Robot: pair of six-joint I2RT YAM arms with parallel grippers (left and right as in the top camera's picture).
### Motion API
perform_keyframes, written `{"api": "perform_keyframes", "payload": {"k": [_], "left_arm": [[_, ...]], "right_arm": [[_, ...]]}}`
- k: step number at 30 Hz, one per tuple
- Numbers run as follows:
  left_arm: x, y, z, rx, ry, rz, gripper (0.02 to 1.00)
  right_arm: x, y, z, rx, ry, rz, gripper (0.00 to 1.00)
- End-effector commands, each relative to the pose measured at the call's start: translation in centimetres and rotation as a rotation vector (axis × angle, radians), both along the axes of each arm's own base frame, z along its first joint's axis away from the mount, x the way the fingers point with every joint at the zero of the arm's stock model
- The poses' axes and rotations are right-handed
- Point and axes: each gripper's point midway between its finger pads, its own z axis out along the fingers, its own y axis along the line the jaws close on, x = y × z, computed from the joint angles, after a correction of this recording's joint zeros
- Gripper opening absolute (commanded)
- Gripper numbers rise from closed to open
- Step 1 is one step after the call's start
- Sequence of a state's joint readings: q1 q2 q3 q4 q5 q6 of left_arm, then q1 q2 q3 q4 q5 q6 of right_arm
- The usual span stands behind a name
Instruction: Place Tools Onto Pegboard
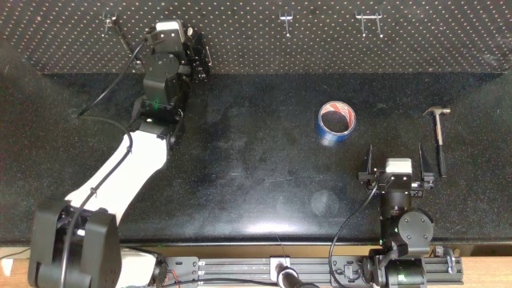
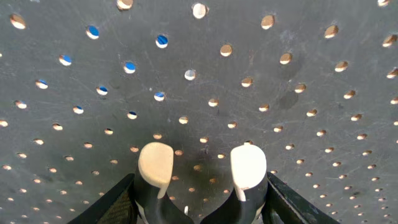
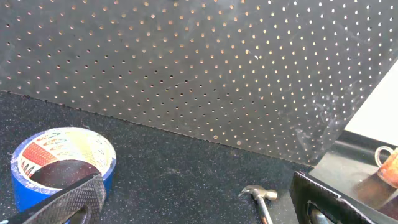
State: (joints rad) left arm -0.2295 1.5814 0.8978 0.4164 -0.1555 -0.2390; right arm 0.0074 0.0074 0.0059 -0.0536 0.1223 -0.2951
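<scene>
1. Stage: your left gripper [image 2: 202, 167] is right up against the pegboard [image 2: 261, 74]. Its fingers are spread and a tool with two black handles and cream-coloured ends is between them. I judge it to be holding the tool at the board, to hang it.
2. Your right gripper [image 1: 398, 162] sits low near its base with its jaws wide apart and empty.
3. The tape roll [image 1: 337, 120] and the hammer [image 1: 438, 134] both lie on the black table [image 1: 240, 160], apart from the board. Neither is hung. The hammer lies just beside the right gripper and the roll is a little farther off.
4. Your next move is probably to hang the tool in the left gripper, and the hammer is the nearer choice for the right arm. Close across the handle, not the head, so the head stays free to catch on the double hook [image 1: 368, 22]. The roll would suit the single hook [image 1: 286, 22], with its opening threaded over the prong.
5. Hard to make out:
   - The left wrist view has no hook in it, so you cannot tell which part of the board that gripper faces.
   - A thin dark shape runs down from the far-left hook [image 1: 112, 24]. I cannot tell whether it is a tool or a cable.
   - In the right wrist view the hammer's handle is cut off at the edge.
</scene>
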Motion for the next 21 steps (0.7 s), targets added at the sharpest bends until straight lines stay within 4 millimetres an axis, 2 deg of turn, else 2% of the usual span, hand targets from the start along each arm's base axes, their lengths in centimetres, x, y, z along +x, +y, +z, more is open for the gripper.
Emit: {"api": "perform_keyframes", "payload": {"k": [1, 10, 11, 18, 20, 21], "left_arm": [[0.82, -0.04, -0.12, 0.004, -0.02, -0.006, 0.029], [0.84, -0.05, -0.16, 0.004, -0.02, -0.006, 0.049], [0.84, -0.05, -0.15, 0.002, -0.02, -0.006, 0.117], [0.84, -0.17, -0.19, 0.0, -0.019, -0.013, 0.279], [0.86, -0.18, -0.29, 0.0, -0.017, -0.013, 0.391], [0.87, -0.18, -0.34, 0.0, -0.016, -0.013, 0.485]], "right_arm": [[-0.07, -0.43, -0.25, -0.011, 0.01, -0.023, 0.976], [-0.07, -0.44, -0.25, -0.011, 0.01, -0.023, 0.976], [-0.07, -0.43, -0.24, -0.011, 0.009, -0.023, 0.976], [-0.07, -0.44, -0.24, -0.011, 0.009, -0.023, 0.976], [-0.07, -0.44, -0.25, -0.011, 0.01, -0.023, 0.976], [-0.07, -0.44, -0.25, -0.011, 0.01, -0.023, 0.976]]}}
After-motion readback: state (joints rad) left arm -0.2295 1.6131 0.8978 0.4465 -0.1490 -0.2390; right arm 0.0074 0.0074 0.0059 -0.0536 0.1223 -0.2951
